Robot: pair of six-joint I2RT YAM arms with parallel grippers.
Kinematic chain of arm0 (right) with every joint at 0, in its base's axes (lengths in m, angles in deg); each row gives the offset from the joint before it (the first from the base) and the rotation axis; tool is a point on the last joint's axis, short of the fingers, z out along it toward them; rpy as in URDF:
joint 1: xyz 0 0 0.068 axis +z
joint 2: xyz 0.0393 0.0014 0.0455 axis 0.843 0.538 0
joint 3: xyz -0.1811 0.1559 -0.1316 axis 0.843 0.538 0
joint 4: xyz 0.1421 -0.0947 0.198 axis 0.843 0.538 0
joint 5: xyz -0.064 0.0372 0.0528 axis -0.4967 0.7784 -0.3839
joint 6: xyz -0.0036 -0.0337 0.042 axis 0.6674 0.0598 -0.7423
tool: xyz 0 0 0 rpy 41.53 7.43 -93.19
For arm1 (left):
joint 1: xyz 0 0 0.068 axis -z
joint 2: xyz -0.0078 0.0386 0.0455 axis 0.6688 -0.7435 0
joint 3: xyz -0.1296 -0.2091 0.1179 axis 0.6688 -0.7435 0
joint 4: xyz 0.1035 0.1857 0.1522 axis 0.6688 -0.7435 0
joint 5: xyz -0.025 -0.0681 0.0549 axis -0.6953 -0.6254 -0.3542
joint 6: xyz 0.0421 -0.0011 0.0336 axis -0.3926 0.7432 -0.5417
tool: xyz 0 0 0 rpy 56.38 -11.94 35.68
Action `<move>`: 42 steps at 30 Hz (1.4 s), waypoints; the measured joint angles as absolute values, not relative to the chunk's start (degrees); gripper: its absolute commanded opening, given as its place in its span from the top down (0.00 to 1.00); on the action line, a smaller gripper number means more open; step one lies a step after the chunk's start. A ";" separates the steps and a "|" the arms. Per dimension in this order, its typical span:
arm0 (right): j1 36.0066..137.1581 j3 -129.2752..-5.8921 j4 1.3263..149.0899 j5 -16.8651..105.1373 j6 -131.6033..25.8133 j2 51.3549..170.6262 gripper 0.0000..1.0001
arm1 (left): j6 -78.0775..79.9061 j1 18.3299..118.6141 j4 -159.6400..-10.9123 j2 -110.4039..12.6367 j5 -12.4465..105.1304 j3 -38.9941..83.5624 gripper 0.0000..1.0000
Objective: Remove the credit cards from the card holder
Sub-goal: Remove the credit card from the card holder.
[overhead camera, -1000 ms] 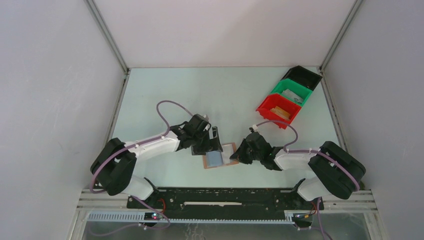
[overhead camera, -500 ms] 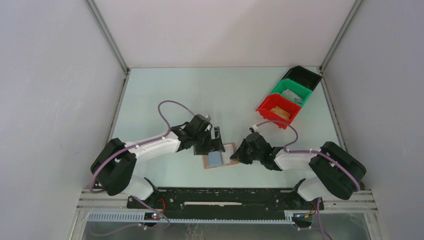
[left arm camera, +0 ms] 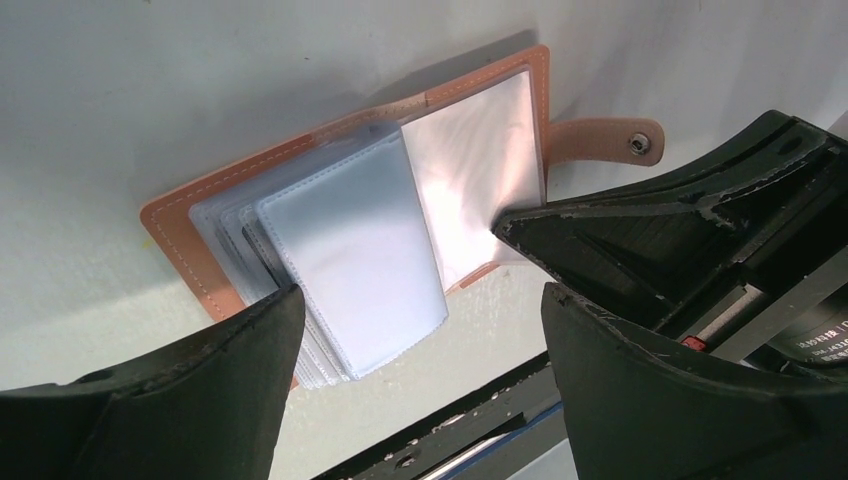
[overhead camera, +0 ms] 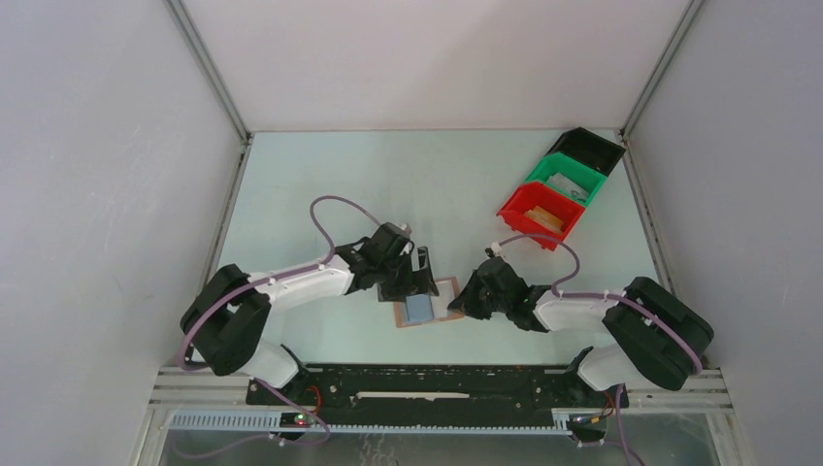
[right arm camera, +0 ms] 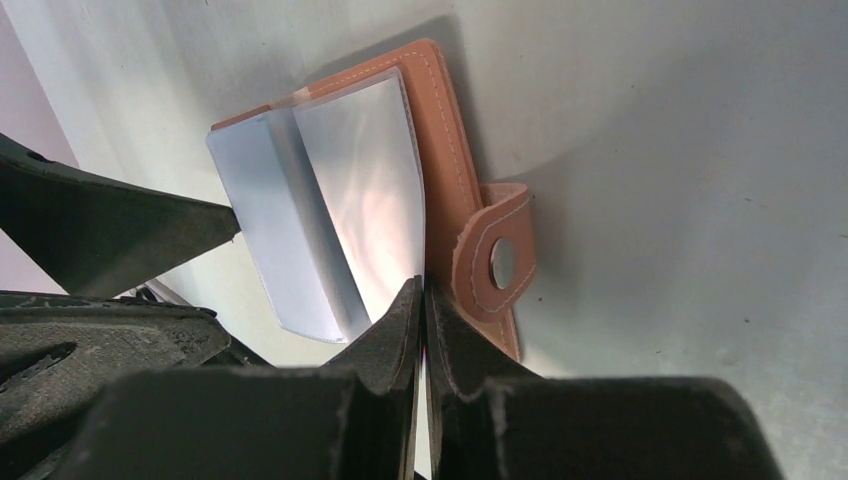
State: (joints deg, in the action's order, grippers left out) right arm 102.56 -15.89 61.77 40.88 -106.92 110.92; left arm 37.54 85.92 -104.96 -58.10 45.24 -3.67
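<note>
L hand [overhead camera: 419, 275] wide open, R hand [overhead camera: 468, 301] closed. Top view: both meet over the holder [overhead camera: 427, 311], which lies open on the desk [overhead camera: 388, 184] near the front edge, btwn the two arms. Red bin [overhead camera: 537, 216], green bin [overhead camera: 568, 180] and black bin [overhead camera: 590, 148] sit well apart at far R, not in the way.

L wrist view: L hand [left arm camera: 420, 300] jaws straddle the fanned sleeves [left arm camera: 350, 250]; can't tell if they touch. Holder [left arm camera: 170, 215] lies flat, strap [left arm camera: 610, 140] sticking out on the R side. R hand [left arm camera: 530, 230] tip sits on the edge of the clear page. Front sleeve looks pale blue-grey, prob. a card inside. No tan or black card seen in the holder.

R wrist view: R hand [right arm camera: 422, 310] is pinched shut on the holder [right arm camera: 445, 120] edge by the strap [right arm camera: 495, 262], pinning it. L finger [right arm camera: 110, 230] is just beside the sleeves [right arm camera: 300, 220].

Handling, my guess: cards are stiff, thin, light and slick. Sleeves are floppy and slippery, so they'll bend away from a push. Best to take a card by its exposed edge at the sleeve mouth, w/ the holder held down. In the way: the overlapping sleeves, and the two hands crowd each other, so little room.
</note>
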 measured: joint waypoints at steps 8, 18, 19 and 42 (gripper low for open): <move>102.62 -15.89 62.43 40.59 -106.92 110.57 0.89 | 37.98 86.09 -101.31 -58.75 41.57 -3.67 0.07; 102.97 -15.89 63.45 39.92 -106.92 109.85 0.88 | 38.94 86.59 -96.85 -60.30 36.76 -3.65 0.07; 102.97 -15.89 63.78 39.81 -106.92 109.61 0.87 | 38.96 86.64 -96.64 -60.63 36.39 -3.58 0.07; 102.86 -11.33 82.10 30.58 -101.28 74.79 0.57 | 39.49 88.74 -92.96 -70.51 32.15 4.72 0.07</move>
